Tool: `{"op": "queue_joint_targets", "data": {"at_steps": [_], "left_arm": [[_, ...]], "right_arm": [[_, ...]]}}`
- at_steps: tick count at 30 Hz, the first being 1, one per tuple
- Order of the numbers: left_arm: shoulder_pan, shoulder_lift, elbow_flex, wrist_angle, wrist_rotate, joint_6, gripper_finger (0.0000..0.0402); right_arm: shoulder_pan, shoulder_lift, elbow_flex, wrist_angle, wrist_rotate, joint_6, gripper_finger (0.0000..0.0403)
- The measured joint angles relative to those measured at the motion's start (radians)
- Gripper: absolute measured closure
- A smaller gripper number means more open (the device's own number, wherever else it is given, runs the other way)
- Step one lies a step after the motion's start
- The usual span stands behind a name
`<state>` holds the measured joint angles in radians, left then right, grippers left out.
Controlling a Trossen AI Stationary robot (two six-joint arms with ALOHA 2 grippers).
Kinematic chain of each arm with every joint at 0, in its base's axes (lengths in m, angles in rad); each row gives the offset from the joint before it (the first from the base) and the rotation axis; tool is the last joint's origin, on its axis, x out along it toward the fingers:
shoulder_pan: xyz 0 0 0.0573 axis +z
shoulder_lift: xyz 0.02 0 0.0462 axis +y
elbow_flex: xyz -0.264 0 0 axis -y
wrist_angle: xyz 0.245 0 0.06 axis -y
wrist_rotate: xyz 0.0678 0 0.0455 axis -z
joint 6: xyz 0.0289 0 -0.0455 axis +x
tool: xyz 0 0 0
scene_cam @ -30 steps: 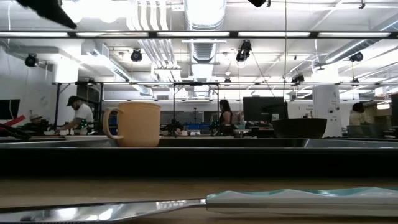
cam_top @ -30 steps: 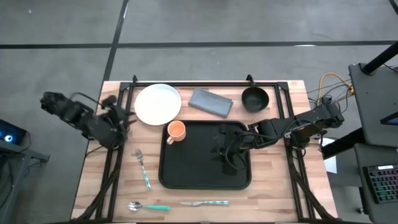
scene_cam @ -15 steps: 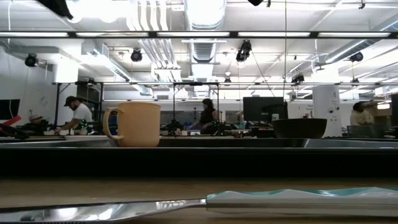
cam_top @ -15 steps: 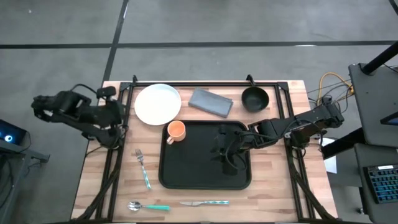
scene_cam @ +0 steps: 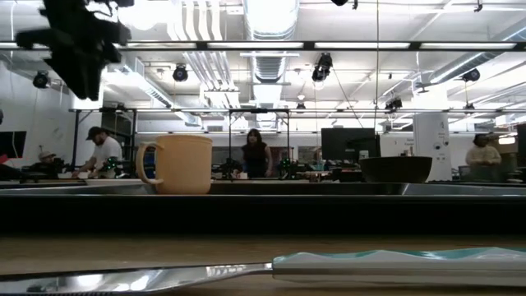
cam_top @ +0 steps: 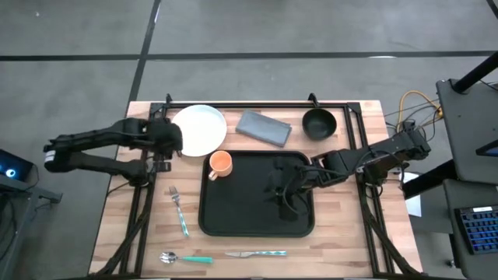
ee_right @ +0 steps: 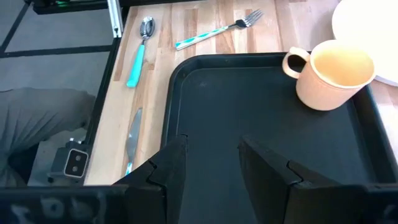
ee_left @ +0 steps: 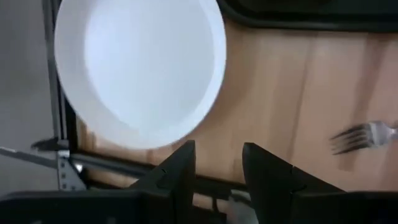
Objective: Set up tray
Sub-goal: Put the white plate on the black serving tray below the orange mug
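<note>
The tray (cam_top: pixel 257 194) lies mid-table, a cup (cam_top: pixel 221 164) in its far left corner. No writing is legible. The left gripper (cam_top: pixel 173 138), part open and empty, hovers at the plate (cam_top: pixel 198 129); the right gripper (cam_top: pixel 278 183), likewise, hovers over the tray.

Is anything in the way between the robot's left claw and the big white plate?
No. The left gripper hangs open beside the white plate, and the left wrist view shows only bare table between them. The orange mug already sits on the tray, off to the side.

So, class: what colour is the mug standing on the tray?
Pale orange mug, clearest in the right wrist view; the tray is black.
</note>
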<state>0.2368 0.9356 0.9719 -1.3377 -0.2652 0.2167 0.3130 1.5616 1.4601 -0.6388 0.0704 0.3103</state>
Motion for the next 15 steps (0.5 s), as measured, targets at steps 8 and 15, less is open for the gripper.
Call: {"op": "queue_joint_targets", "data": {"at_steps": [8,15], "left_arm": [[0.103,0.084,-0.11,0.144,0.132,0.142,0.0288],[0.115,0.198,-0.19,0.258,0.109,0.192,0.0288]], "right_arm": [[0.036,0.0,0.0,0.0,0.001,0.004,0.0266],[0.066,0.0,0.0,0.0,0.002,0.017,0.0266]]}}
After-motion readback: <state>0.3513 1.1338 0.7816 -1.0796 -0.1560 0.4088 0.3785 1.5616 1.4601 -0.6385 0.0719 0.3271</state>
